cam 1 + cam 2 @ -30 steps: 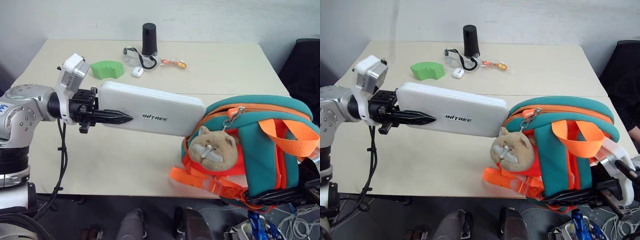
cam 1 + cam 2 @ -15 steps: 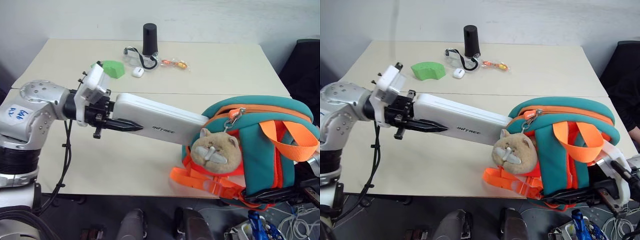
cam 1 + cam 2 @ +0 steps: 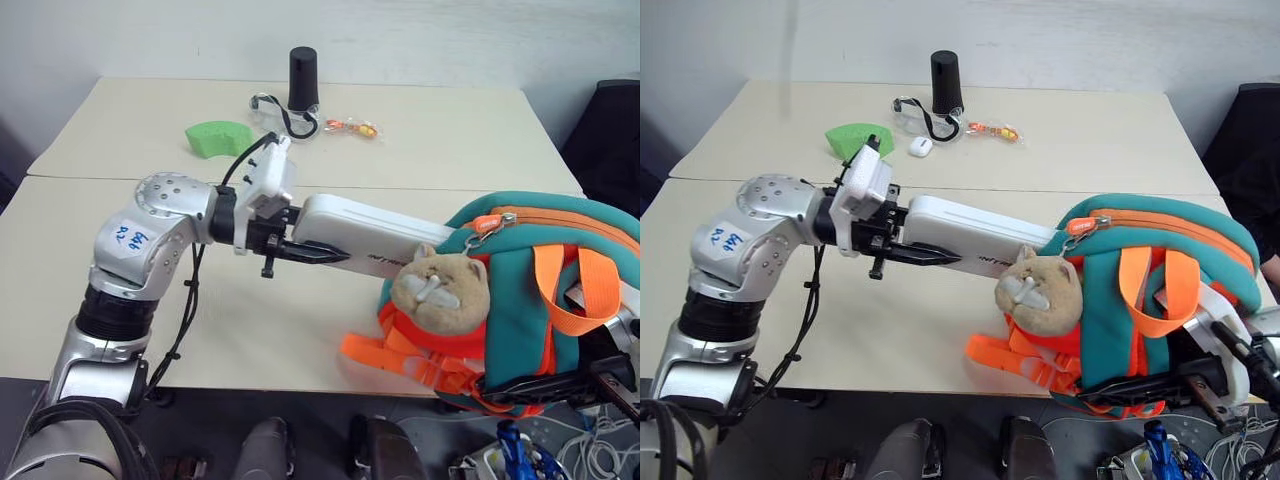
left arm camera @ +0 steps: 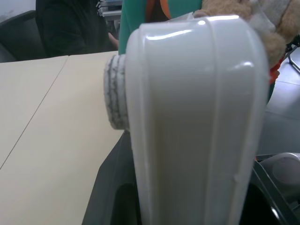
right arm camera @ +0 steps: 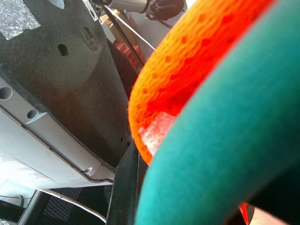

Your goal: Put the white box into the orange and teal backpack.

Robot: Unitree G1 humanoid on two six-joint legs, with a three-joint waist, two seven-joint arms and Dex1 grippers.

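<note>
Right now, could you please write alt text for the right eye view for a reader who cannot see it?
The left arm's fingers hold one end of a white box whose other end enters the open top of an orange and teal backpack at the table edge. A plush hamster hangs on its front; goggles and a black cylinder lie behind.

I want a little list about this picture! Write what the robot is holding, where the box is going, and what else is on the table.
left gripper: shut on the white box, holding its near end
white box: far end already inside the open top of the orange and teal backpack, behind the plush hamster
right gripper: shut on the backpack's lower edge
backpack: at the table's front edge
also on table: green block, black cylinder, goggles, small white case, candy wrapper
</note>
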